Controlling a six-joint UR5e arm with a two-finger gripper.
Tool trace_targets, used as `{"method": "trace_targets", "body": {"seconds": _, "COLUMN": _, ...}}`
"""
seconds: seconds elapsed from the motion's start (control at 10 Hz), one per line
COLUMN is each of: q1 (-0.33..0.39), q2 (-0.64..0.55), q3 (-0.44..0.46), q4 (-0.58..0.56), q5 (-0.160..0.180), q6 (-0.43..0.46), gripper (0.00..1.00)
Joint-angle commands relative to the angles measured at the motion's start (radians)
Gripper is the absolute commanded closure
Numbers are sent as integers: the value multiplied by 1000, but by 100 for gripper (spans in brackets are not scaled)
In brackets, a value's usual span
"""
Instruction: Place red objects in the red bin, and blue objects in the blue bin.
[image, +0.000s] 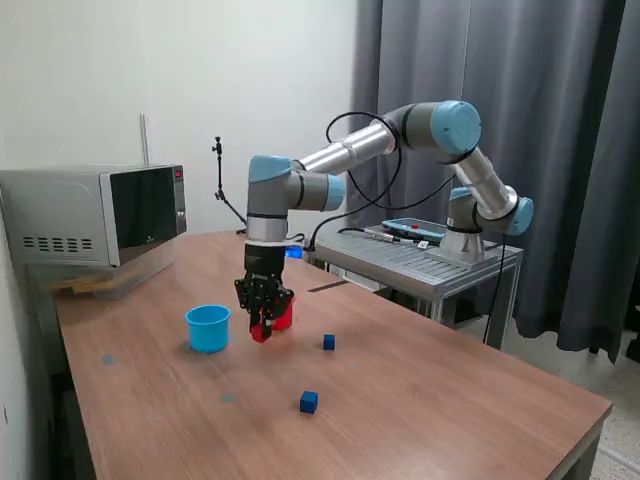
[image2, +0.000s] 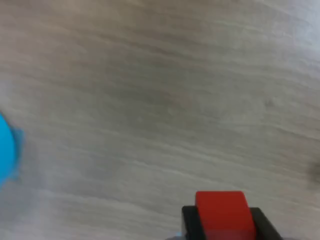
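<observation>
Red cube (image2: 221, 212): one seen, clamped between the two black fingers (image2: 262, 222) of the gripper (image: 262, 326), the pads pressing its opposite sides; the wrist view shows this plainly, while in the exterior view the cube is only a small red patch at the fingertips. Red cup (image: 283, 317): stands on the wooden table (image: 420, 400) just behind the gripper, partly hidden by it; appears in the exterior view only. Light blue cup (image: 208, 328): upright on the table, near the gripper on the exterior view's left; in the wrist view it shows as a blurred blue edge at the frame's border. Dark blue cubes, two: one (image: 329, 342) lies on the table to the exterior view's right of the red cup, the other (image: 308, 402) nearer the table's front edge, well apart from both cups; neither shows in the wrist view. Microwave (image: 95, 214): at the table's far corner, exterior view only. The wrist picture is soft, with wood grain streaked.
</observation>
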Motion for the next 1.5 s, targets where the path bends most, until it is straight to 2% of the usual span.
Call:
{"method": "trace_targets", "body": {"seconds": 0.0, "q1": -25, "q2": -30, "q3": 40, "q4": 4, "q5": -8, "q6": 54, "gripper": 100}}
{"method": "trace_targets", "body": {"seconds": 0.2, "q1": -43, "q2": -56, "q3": 76, "q4": 4, "q5": -41, "q6": 75, "gripper": 100}}
{"method": "trace_targets", "body": {"seconds": 1.4, "q1": -153, "q2": -296, "q3": 306, "q4": 19, "q5": -41, "q6": 235, "gripper": 100}}
